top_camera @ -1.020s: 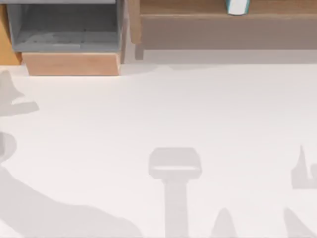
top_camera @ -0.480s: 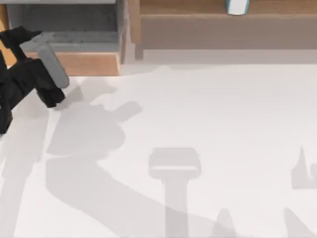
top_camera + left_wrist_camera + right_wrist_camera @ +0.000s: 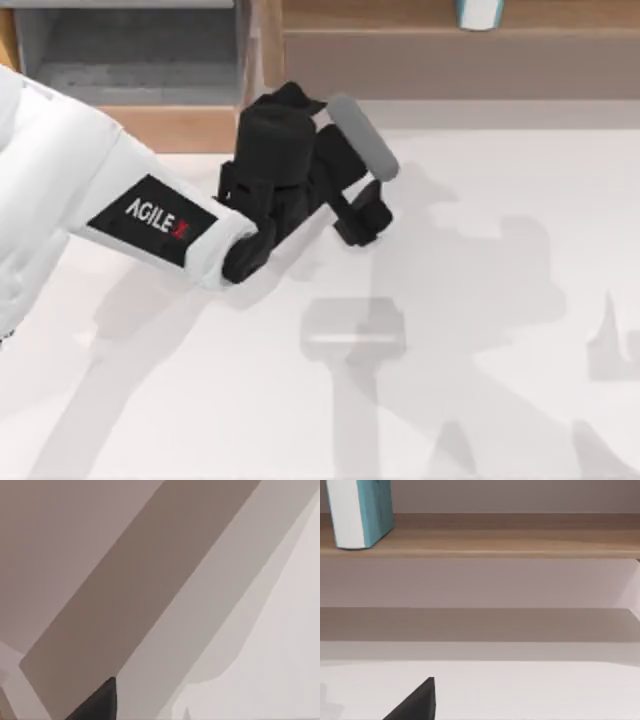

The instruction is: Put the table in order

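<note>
The table (image 3: 480,300) is a wide white top with nothing standing on it, crossed by grey shadows. My left arm, white with a black wrist, reaches in from the left. Its gripper (image 3: 345,195) hangs over the table's back middle, just in front of the brown wooden shelf (image 3: 450,60), with a grey bar on its wrist. In the left wrist view a black tip of that gripper (image 3: 100,702) shows before the shelf (image 3: 150,580) and table (image 3: 280,670). A black tip of my right gripper (image 3: 417,702) shows over the table (image 3: 520,690).
A light-wood box with a grey inside (image 3: 140,60) stands at the back left. The long shelf (image 3: 495,540) runs along the back and carries an upright teal and white book-like thing (image 3: 480,12) (image 3: 360,512).
My left arm has swept in from the left edge towards the back middle of the table. One second ago it was out of the top view.
</note>
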`<move>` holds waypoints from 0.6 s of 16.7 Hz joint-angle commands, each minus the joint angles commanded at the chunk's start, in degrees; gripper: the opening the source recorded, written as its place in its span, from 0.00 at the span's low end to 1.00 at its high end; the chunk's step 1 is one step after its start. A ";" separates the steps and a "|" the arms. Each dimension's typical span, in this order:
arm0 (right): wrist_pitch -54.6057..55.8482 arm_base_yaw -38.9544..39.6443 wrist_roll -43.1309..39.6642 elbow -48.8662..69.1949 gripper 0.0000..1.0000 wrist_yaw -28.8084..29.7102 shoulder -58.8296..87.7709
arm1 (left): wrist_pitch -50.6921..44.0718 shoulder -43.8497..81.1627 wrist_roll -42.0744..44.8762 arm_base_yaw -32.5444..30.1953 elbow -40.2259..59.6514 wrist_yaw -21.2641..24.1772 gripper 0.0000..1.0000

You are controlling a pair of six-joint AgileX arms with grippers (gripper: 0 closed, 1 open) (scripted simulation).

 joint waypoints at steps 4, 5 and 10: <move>0.00 0.00 0.00 0.00 1.00 0.00 0.00 | -6.98 6.23 -14.73 -9.96 18.50 -15.05 1.00; 0.00 0.00 0.00 0.00 1.00 0.00 0.00 | -8.49 7.96 -17.93 -11.66 23.72 -18.76 1.00; 0.00 0.00 0.00 0.00 1.00 0.00 0.00 | -14.56 16.55 -30.12 -16.05 48.55 -34.65 1.00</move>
